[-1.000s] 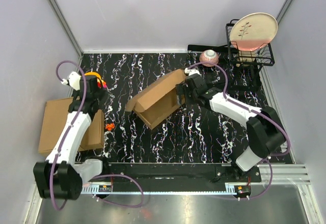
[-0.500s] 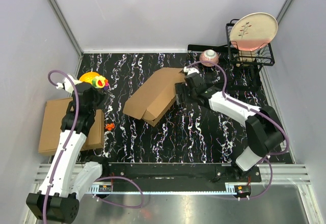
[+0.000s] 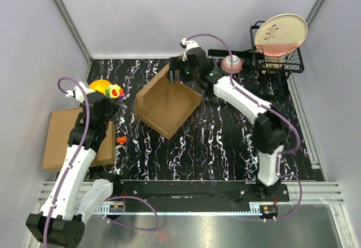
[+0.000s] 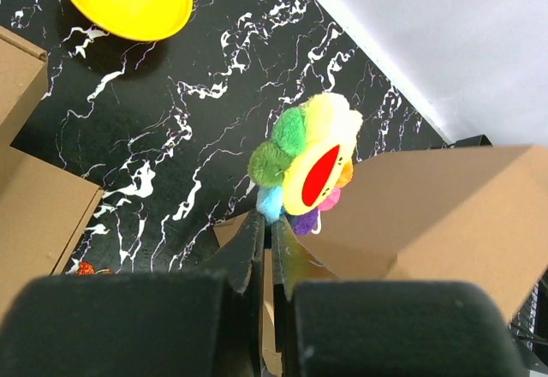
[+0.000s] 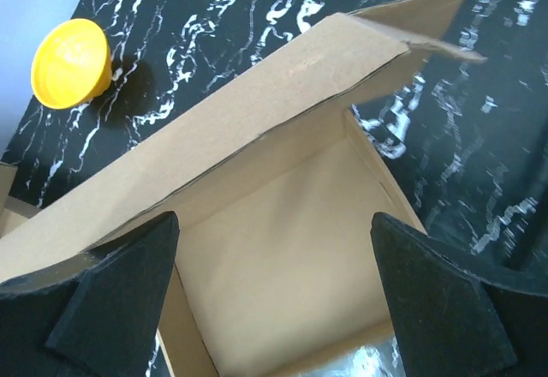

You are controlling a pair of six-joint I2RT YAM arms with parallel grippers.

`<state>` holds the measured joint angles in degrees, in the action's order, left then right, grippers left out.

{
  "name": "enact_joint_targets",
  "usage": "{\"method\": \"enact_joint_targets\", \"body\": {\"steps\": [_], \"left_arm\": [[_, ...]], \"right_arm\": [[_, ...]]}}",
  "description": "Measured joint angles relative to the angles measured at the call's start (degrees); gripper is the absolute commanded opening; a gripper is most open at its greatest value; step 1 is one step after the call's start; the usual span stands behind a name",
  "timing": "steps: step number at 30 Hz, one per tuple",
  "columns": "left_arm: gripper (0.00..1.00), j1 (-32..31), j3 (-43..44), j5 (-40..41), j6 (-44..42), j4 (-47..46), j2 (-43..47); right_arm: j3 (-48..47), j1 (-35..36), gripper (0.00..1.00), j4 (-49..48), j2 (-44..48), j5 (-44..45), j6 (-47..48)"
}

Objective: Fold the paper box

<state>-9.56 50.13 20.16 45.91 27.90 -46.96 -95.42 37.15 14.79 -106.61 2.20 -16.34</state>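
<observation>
**Item:** paper box (image 3: 167, 104), brown card, standing open-side-up left of centre on the desk (image 3: 225, 141). From above it shows as a diamond, its sides diagonal to the desk edges. One tall flap rises at its upper corner.

**Right hand** (image 3: 179, 72): poised over that upper corner, so the box lies below and to the lower left of it. In the wrist view the fingers (image 5: 120, 291) stand spread wide to either side of the open interior, with nothing clasped between them.

**Left hand** (image 3: 107, 104): well apart, at the left of the frame. Its fingers (image 4: 248, 248) are closed to a slit. Whether the card seen in that slit is pinched cannot be told. A plush flower (image 3: 115, 92) is right at its fingertips.

**Judgement:** the right arm is much the nearer, and the raised flap falls to it.
</observation>
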Motion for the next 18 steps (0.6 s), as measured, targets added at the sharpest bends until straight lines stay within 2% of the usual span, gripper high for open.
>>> {"method": "enact_joint_targets", "body": {"steps": [5, 10, 13, 18], "left_arm": [[0.00, -0.87, 1.53, 0.92, -0.55, 2.49, 0.04], [0.00, -1.18, 7.02, 1.62, -1.33, 4.74, -0.02], [0.00, -1.22, 11.72, 2.47, -2.05, 5.68, -0.13], [0.00, -1.25, 19.12, 3.50, -3.02, 5.92, -0.90]], "right_arm": [[-17.51, 0.24, 1.00, 4.15, -15.89, -2.49, -0.28], [-27.41, 0.28, 1.00, 11.65, -27.93, -3.30, 0.11], [-25.24, 0.28, 1.00, 12.85, -28.44, -1.92, 0.31], [-17.27, 0.26, 1.00, 11.67, -22.14, 0.15, 1.64]]}}
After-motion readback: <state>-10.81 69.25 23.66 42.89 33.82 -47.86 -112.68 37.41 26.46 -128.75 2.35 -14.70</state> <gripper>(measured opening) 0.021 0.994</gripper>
